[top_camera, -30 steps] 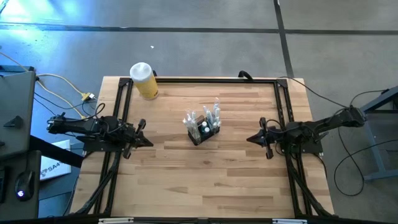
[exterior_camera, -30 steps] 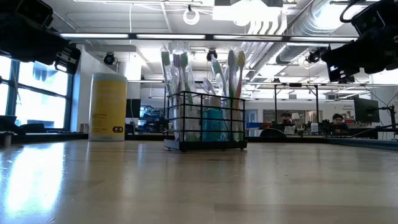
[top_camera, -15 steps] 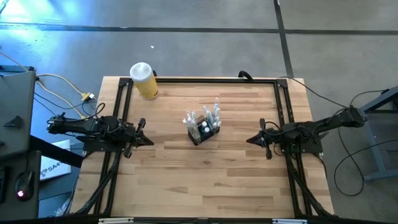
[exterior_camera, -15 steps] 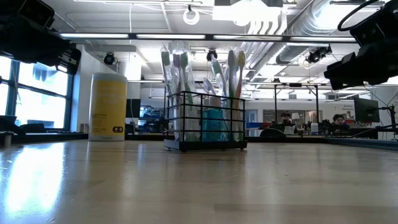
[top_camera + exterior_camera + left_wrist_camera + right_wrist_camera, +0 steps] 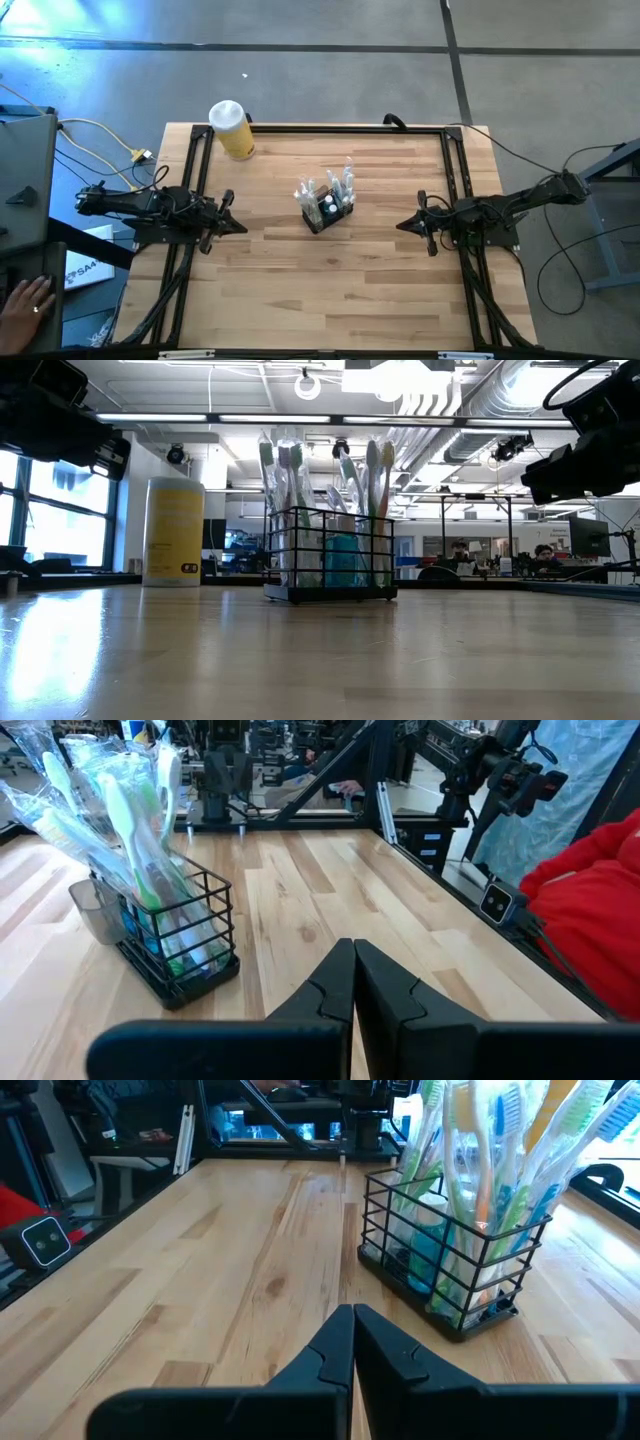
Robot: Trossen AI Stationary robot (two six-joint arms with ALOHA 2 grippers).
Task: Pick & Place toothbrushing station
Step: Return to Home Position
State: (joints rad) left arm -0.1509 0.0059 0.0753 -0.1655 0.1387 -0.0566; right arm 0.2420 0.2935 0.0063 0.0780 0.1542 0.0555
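Left gripper had its fingers pressed together, empty, over the table's left edge. Right gripper was the same, closed on nothing, over the right edge. Both tips pointed inward at the black wire caddy, which stood upright mid-table between them, well apart from each, packed with toothbrushes. Yellow jar with a white lid was at the far left corner. A person's hand was off the table, lower left.

My left gripper, right gripper: black. Caddy: black wire grid. Toothbrushes: green, orange, blue, white. Jar yellow, lid white. Table: pale wood grain.
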